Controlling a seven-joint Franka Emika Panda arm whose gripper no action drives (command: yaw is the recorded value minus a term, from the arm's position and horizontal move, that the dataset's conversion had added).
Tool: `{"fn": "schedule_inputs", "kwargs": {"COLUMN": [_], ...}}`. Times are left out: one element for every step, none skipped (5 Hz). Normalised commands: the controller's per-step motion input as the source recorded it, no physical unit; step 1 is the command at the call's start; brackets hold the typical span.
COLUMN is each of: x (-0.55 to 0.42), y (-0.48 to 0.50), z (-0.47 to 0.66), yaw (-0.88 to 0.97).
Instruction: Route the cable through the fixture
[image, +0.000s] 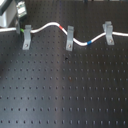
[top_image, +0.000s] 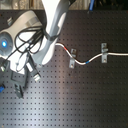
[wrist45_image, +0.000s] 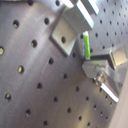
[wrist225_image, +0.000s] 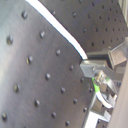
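First exterior view shows the long thin white flexible cable (image: 50, 25) with red, blue and green bands lying across the black perforated metal bench (image: 65, 90) and seated in all three grey metal clips: the left clip (image: 26, 36) at the green band, the middle clip (image: 70, 36) just past the red band, the right clip (image: 107, 32) just past the blue band. Only a sliver of the arm shows there, at the first exterior view's upper left. Second exterior view has the white robot arm (top_image: 47, 30) hanging over the left end of the run, hiding the left clip; the pincer (top_image: 27, 67) sits low beside the cable's near end, well apart from the middle and right clips. First wrist view looks down on a clip with the green band (wrist45_image: 86, 44) next to it, close to a metal fingertip (wrist45_image: 102, 67); second wrist view shows the white cord (wrist225_image: 60, 30) passing ahead of the fingers. Cannot tell whether the pincer is clenched, released or holding the cord; the tips are only partly visible. Judgement: routing looks near complete. To finish well, keep the cord low in the left clip, avoid tugging it sideways out of the other two, and lift straight up clear. No brand, label or legible writing visible.
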Motion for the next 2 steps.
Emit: {"fn": "schedule_inputs", "kwargs": {"x": [-0.009, -0.215], "y": [-0.04, 0.021], "z": [0.01, -0.03], "yaw": [0.0, 0.17]}}
